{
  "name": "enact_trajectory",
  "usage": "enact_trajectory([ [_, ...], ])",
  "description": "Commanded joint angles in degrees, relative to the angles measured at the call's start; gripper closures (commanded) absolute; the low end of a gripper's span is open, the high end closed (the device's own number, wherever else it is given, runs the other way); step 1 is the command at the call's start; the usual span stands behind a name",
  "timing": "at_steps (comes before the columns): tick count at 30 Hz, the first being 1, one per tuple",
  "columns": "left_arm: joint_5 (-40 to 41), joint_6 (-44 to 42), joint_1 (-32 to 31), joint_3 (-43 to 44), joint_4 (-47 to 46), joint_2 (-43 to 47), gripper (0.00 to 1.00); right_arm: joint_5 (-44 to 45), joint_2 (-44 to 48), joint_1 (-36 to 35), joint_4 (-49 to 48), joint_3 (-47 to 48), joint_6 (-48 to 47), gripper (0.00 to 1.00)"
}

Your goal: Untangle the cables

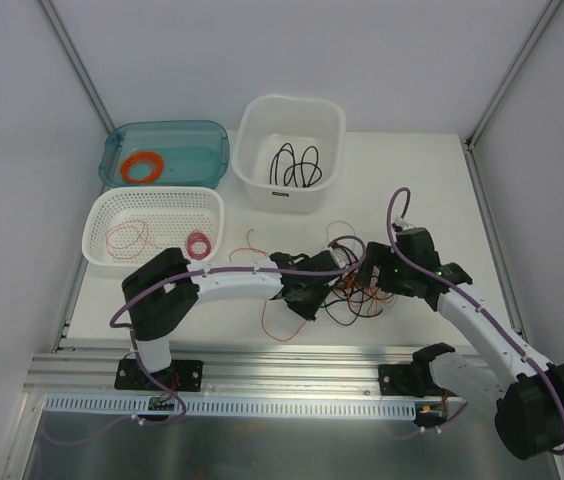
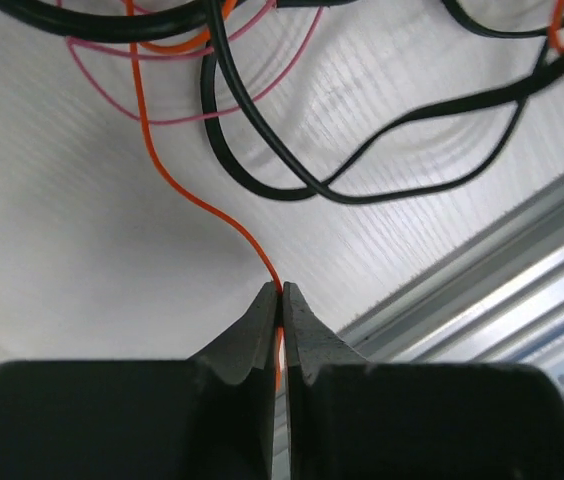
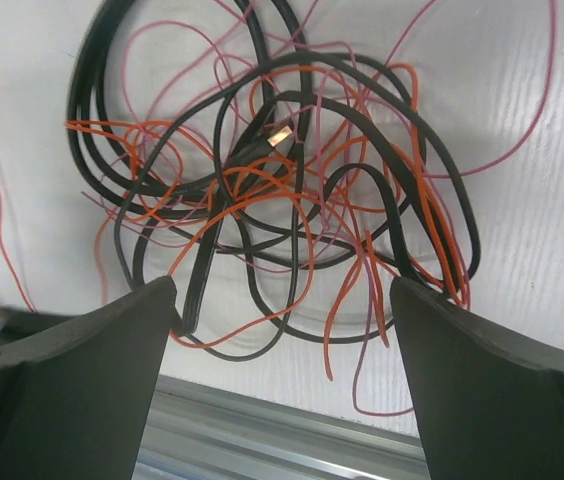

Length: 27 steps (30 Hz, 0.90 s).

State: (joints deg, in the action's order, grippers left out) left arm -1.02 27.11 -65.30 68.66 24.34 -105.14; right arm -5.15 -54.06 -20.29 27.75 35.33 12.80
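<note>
The cables (image 1: 354, 292) lie in a loose tangle of black, orange and pink wires on the white table, between my two grippers. My left gripper (image 1: 307, 297) is at the tangle's left edge. In the left wrist view it (image 2: 282, 291) is shut on a thin orange wire (image 2: 194, 195) that runs up into the black cable loops (image 2: 262, 150). My right gripper (image 1: 369, 274) hovers over the tangle's right side. In the right wrist view it (image 3: 282, 292) is wide open and empty, with the tangle (image 3: 272, 180) lying just beyond its fingers (image 3: 112, 350).
At the back stand a teal bin (image 1: 167, 127) with a neat orange ring (image 1: 144, 165), a white basket (image 1: 152, 193) with a pink ring (image 1: 199, 244) and thin red wire, and a white tub (image 1: 292, 100) holding a black cable (image 1: 295, 165). An aluminium rail (image 1: 292, 365) runs along the near edge.
</note>
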Motion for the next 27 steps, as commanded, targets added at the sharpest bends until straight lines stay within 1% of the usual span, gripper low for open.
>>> enact_trajectory([
  [1, 1.97, 0.22, -0.36, -0.37, 0.27, 9.67, 1.00, 4.71, -4.55, -1.76, -5.15, -0.17, 3.37, 0.08],
  [3, 1.98, -0.22, 0.34, 0.24, 2.28, 11.71, 1.00, 6.73, -8.49, -2.03, -5.77, -0.44, 4.51, 0.11],
  [4, 1.98, -0.31, 0.87, 0.50, 3.16, 13.72, 1.00, 7.08, -9.73, -2.12, -5.86, -0.44, 4.78, 0.17],
  [6, 2.07, -0.92, 1.75, 1.47, 5.01, 15.75, 1.00, 7.69, -12.19, -2.12, -6.21, -0.70, 5.31, 0.24],
  [7, 2.07, -1.01, 3.14, 1.73, 6.41, 17.85, 1.00, 8.48, -12.73, -2.20, -6.30, -0.70, 5.66, 0.32],
  [9, 2.07, -1.27, 5.08, 2.70, 8.61, 20.05, 1.00, 9.19, -13.70, -2.12, -6.13, -0.88, 5.75, 0.41],
  [10, 2.07, -1.45, 7.01, 3.14, 10.71, 22.15, 1.00, 9.97, -14.22, -2.12, -5.87, -0.88, 5.83, 0.50],
  [12, 1.55, -2.15, 9.39, 4.89, 12.57, 24.36, 1.00, 10.85, -14.67, -2.12, -5.42, -1.14, 6.01, 0.60],
  [13, 1.54, -2.41, 11.66, 5.60, 14.58, 26.63, 1.00, 11.82, -15.02, -2.12, -4.81, -1.14, 5.92, 0.70],
  [15, 1.72, -3.38, 13.78, 8.49, 16.87, 28.58, 1.00, 12.70, -15.37, -1.94, -4.11, -1.23, 6.10, 0.79],
  [16, 1.89, -3.99, 14.92, 9.81, 18.10, 30.24, 1.00, 12.97, -15.54, -1.68, -3.67, -1.40, 6.19, 0.86],
  [17, 2.24, -4.43, 16.42, 12.96, 20.72, 30.87, 1.00, 13.06, -15.81, -1.33, -3.40, -1.49, 6.19, 0.89],
  [19, 3.56, -6.10, 17.74, 16.40, 23.02, 32.36, 1.00, 13.06, -15.72, -0.36, -3.05, -1.93, 6.10, 0.93],
  [20, 4.17, -6.63, 18.27, 18.15, 24.34, 32.72, 1.00, 13.06, -15.29, -0.01, -2.88, -2.02, 6.10, 0.94],
  [23, 5.50, -8.13, 20.73, 26.93, 28.39, 33.51, 1.00, 13.67, -14.58, 1.83, -1.56, -2.28, 5.92, 0.96],
  [24, 5.76, -8.56, 21.69, 28.53, 30.14, 33.60, 1.00, 13.85, -13.97, 2.88, -1.29, -2.37, 5.66, 0.96],
  [27, 6.20, -9.88, 22.58, 33.02, 31.20, 33.51, 1.00, 14.02, -12.39, 4.82, -0.15, -2.72, 5.31, 0.97],
])
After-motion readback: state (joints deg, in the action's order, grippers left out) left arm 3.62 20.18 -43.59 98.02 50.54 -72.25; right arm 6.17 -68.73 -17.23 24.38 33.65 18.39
